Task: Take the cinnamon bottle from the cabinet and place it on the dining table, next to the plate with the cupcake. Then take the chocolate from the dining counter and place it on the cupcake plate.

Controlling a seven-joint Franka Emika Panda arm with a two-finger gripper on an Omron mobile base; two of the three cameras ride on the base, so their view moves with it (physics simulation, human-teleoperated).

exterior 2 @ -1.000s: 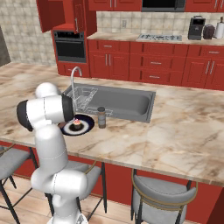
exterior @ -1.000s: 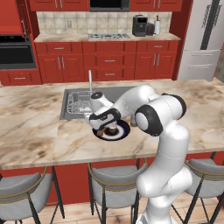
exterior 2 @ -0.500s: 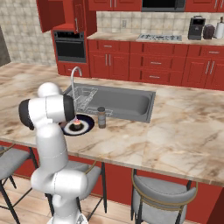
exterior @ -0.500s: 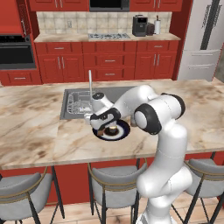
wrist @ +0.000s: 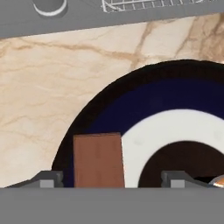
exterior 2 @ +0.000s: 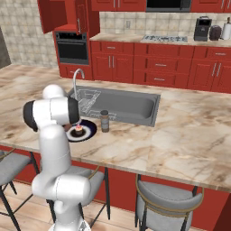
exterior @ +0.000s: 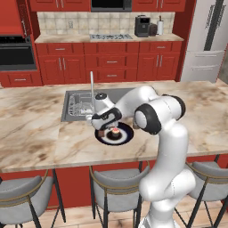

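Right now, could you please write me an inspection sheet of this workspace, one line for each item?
Surface: beige marble counter, sink set in it.
Job's things: dark plate holds cupcake and chocolate bar; cinnamon jar stands upright beside the plate.
Clutter: nothing seen.
Claw: claw low over the plate, jaws apart on either side of the bar.
Cables: nothing seen.
Surroundings: red cabinets, stools, fridge.
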